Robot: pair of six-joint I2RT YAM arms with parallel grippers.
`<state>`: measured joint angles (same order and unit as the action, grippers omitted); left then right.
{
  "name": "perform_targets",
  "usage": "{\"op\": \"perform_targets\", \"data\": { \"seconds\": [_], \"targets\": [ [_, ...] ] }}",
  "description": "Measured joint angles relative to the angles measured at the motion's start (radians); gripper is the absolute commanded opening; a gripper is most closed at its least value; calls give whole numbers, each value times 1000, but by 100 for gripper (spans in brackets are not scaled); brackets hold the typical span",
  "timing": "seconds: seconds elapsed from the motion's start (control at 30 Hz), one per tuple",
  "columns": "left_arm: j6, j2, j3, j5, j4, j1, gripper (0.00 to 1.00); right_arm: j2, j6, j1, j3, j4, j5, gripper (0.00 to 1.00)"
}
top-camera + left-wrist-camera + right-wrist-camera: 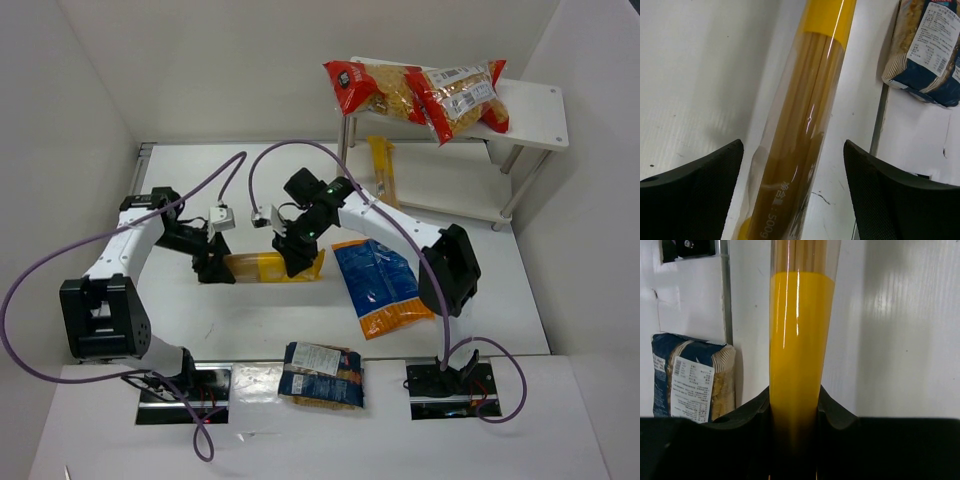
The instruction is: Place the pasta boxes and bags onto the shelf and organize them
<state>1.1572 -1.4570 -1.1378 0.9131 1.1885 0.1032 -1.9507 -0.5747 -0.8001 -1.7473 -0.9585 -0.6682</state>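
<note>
gripping the spaghetti pack (797,340) by its opaque yellow end with the right gripper (795,390), fingers clenched on it, probably to steady a long, thin, bendy pack. straddling the clear glossy film end with the left gripper (792,150), fingers spread, touching nothing, seemingly to share the load. held up in the air left of the surface's middle, well apart from the white shelf (540,110) at the far right corner. on its top board: two crinkly red-ended bags (375,90). on the surface: blue-and-orange bag (380,288), dark-blue bag (322,374) at the near edge.
</note>
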Motion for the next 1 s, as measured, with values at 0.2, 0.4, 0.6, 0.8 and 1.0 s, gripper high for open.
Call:
{"op": "perform_targets", "data": {
  "seconds": [0.2,0.4,0.6,0.8,1.0],
  "targets": [
    [72,-32,-14,14,55,-9,85,5,-1,31,-2,-1,-3,0],
    [102,-33,-14,44,49,-20,85,11,-5,75,-29,-8,-11,0],
    [114,-64,-26,55,54,-35,86,15,-6,80,-45,-30,-25,0],
    [95,-117,-31,53,39,-70,86,15,-3,90,-70,-76,-32,0],
    [74,-130,-50,53,31,-78,86,15,-4,92,-124,-101,-43,0]
  ]
}}
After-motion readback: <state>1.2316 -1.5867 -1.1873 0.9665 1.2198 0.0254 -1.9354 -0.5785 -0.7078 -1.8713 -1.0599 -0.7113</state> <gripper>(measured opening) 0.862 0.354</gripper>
